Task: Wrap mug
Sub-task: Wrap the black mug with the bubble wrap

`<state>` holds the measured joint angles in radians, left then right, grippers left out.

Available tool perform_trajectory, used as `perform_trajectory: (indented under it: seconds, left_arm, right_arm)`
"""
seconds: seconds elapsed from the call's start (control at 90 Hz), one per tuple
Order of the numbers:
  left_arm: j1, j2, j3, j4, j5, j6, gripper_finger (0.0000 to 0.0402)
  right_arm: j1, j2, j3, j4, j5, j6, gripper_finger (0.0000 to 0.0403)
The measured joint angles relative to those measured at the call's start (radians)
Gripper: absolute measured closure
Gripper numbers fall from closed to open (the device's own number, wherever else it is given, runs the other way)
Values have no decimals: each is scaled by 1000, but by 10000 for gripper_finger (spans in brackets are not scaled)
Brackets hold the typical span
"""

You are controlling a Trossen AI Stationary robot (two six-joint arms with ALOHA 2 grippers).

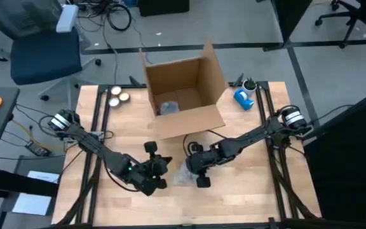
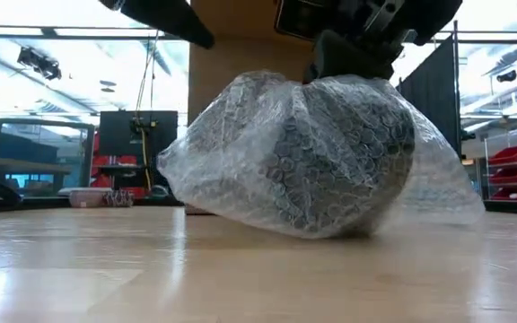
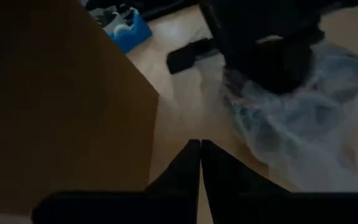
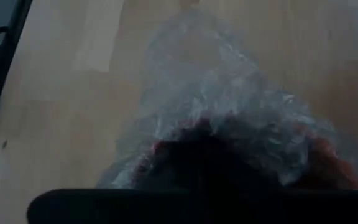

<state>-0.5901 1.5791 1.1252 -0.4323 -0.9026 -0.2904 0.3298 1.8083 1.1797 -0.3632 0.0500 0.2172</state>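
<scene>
Mug (image 2: 330, 152) is seen wrapped in bubble wrap (image 2: 240, 152), lying on the desk (image 2: 106, 269) at centre frame in the low view; in the high view the bundle (image 1: 184, 173) sits lower centre, just below the box (image 1: 186, 95).

Right pincer (image 1: 199, 166) is placed directly on the bundle from above. In the low view its dark body is seen pressing into the top of the wrap at upper right. In the right wrist view the wrap (image 4: 229, 124) fills the frame right up against the pincer; fingers are hidden there, so whether they are apart or clamped on the wrap cannot be told.

Left pincer (image 1: 159, 170) is held just left of the bundle in the high view, not touching it. In the left wrist view its fingers (image 3: 185, 168) are seen pressed together, nothing between them, pointing at bare desk between the box wall (image 3: 61, 106) and the wrap (image 3: 303, 118).

Box is open, flaps up, upper centre of the high view, with something bubble-wrapped inside. A blue tape dispenser (image 1: 244, 97) is seen right of the box, also at upper left of the left wrist view (image 3: 126, 31). Three small round things (image 1: 119, 96) are seen left of the box; what they are cannot be told.
</scene>
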Motion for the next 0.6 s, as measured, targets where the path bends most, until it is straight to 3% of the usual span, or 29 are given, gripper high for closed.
perform_trajectory:
  seconds: [0.411,0.6]
  left_arm:
    - [1,1,4,19,7,28,402]
    - [6,0,4,19,7,30,402]
  right_arm:
    - [1,-193,-9,-143,38,28,403]
    - [0,-209,-7,-82,66,5,403]
